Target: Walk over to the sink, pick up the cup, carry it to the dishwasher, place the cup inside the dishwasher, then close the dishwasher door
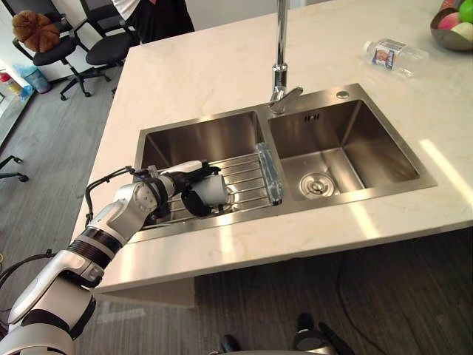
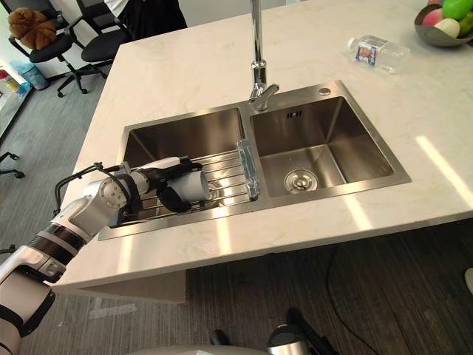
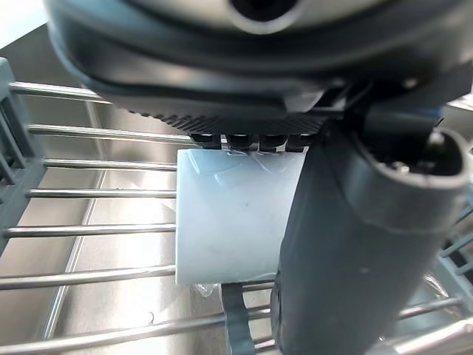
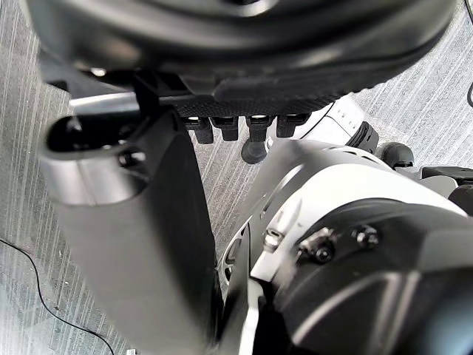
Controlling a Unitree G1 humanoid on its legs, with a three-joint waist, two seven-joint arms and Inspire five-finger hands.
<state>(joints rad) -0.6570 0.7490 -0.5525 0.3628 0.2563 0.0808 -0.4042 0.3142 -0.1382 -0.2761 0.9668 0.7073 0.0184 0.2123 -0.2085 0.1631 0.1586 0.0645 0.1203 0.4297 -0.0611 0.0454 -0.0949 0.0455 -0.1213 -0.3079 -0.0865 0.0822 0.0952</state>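
White cup [image 1: 216, 189] lies on its side on the wire rack [image 1: 242, 168] in the sink's [image 1: 336, 200] left basin, about 7 o'clock from the faucet [image 1: 281, 55]. Your left hand [image 1: 194, 201] is open around it, thumb on one side and fingers [image 3: 244, 139] on the other. Your right hand [image 4: 140, 244] hangs over the floor; it's open and empty. Water bottle [image 1: 395, 55] on the counter [image 1: 207, 66], 2 o'clock from the faucet.

Plastic bottle [image 1: 395, 56] lying on pale counter [image 1: 207, 74] near fruit bowl [image 1: 446, 41], 2 office chairs [image 1: 111, 50] standing beyond far corner.
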